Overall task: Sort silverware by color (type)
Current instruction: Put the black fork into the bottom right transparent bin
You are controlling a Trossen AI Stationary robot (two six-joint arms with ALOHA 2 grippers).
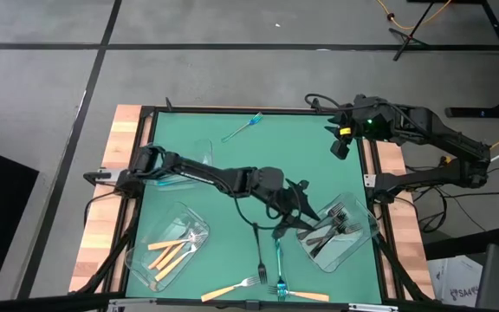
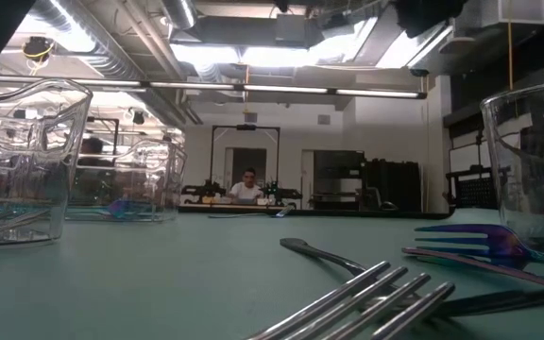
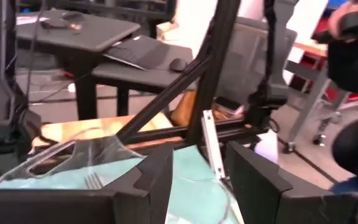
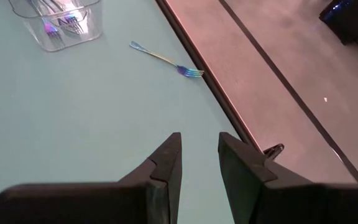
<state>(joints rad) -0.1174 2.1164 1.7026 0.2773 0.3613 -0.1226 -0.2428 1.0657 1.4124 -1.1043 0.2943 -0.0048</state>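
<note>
From above, my left tool hangs at the near edge of the clear tray that holds the dark forks, its jaws spread with nothing between them. My right tool waits well away from that tray, near the worktop's far corner; a blue fork lies loose farther off, and a dark fork, a teal one and orange ones lie just beside the tray.

At worktop level, fork tines fill the foreground.

My left wrist shows spread fingers over the tray's rim; lifting them would not catch it.

My right wrist shows a narrow, empty gap.

Some writing is legible on a white bag off the worktop.
</note>
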